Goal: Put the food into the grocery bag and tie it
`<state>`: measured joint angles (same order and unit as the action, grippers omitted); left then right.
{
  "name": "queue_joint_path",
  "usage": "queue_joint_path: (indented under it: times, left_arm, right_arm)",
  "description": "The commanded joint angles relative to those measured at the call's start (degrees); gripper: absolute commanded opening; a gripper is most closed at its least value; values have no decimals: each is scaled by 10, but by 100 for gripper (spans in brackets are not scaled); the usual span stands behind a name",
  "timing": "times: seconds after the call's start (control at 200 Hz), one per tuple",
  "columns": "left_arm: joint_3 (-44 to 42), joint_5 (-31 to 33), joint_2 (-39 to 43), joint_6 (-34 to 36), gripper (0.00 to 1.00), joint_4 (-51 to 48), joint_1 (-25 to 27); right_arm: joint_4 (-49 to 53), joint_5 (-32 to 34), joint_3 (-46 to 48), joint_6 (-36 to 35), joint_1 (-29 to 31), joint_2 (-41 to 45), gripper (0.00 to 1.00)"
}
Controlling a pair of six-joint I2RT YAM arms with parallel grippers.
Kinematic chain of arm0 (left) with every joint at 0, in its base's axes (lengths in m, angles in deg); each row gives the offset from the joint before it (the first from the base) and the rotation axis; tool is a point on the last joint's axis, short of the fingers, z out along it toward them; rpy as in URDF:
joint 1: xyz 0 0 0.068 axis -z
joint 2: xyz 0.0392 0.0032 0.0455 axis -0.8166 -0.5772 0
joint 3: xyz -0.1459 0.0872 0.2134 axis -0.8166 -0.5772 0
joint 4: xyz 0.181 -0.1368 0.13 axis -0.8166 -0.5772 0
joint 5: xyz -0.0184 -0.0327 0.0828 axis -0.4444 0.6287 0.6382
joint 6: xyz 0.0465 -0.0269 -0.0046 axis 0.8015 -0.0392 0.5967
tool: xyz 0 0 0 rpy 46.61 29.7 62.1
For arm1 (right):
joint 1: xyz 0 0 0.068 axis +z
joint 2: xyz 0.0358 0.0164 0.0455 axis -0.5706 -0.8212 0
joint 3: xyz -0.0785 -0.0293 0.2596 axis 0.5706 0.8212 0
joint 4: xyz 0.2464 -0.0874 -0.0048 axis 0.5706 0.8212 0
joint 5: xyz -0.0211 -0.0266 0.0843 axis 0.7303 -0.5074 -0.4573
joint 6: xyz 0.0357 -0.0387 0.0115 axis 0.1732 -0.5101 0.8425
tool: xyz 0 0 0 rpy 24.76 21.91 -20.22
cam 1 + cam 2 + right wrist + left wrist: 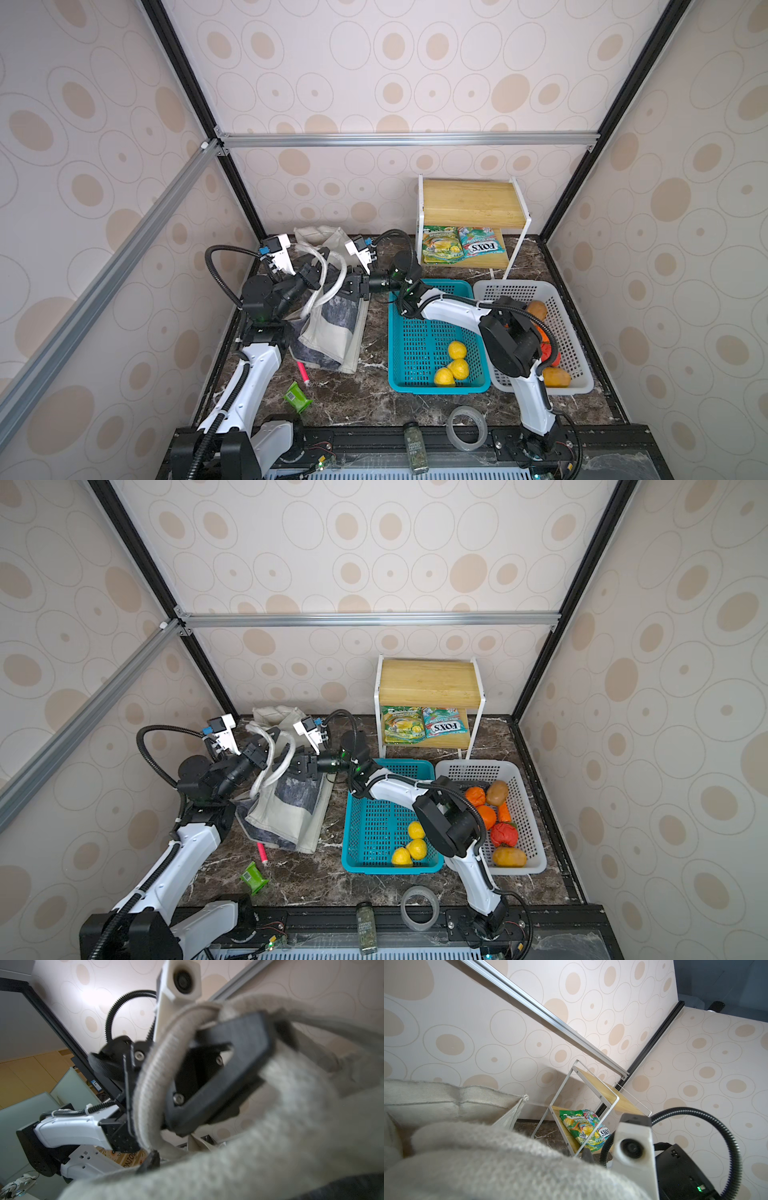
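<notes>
Hiding whether right fingers [354, 286] grip, strap handles [342, 270] blur wrist views, left fingers [311, 272] closed

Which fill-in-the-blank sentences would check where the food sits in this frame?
The teal basket holds ___ yellow toy fruits.
The candy packets lie on the shelf's ___ tier.
The red toy vegetable lies in the ___ basket.
Missing words: three; lower; white.

The grocery bag [328, 332] is coarse matt cloth, the tabletop [374, 399] glossy marble.
</notes>
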<state>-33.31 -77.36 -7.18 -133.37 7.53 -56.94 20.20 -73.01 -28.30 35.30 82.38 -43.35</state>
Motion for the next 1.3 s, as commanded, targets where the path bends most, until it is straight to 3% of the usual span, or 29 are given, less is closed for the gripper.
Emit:
queue_joint_path:
  times: [0.0, 0.27, 0.41, 0.565, 0.685, 0.93, 1.085, 1.295]
  left_arm:
    - [-14, 11, -11, -4, 0, 91, -2]
    - [-35, -11, -50, -30, 0, 202, -1]
    - [-44, -8, -46, -15, 0, 194, 0]
    - [-51, 7, -32, 6, 0, 168, 2]
    - [-48, 16, -19, 38, 0, 120, 4]
    - [-46, 20, -17, 61, 0, 97, 5]
    - [-40, 24, -22, 75, 0, 83, 8]
    - [-29, 37, -13, 112, 0, 37, 11]
  right_arm:
    - [-125, -5, -18, 69, 5, -27, 51]
    - [-155, -10, -26, 80, 8, -39, 50]
    - [-144, 5, -30, 78, 8, -35, 47]
    - [-115, 50, -55, 80, 5, -42, 37]
    - [-87, 71, -54, 78, 6, -38, 37]
    - [-27, 100, -28, 33, 7, -2, 56]
    - [40, 116, -27, 1, 7, 12, 57]
    - [14, 114, -23, 13, 6, 8, 67]
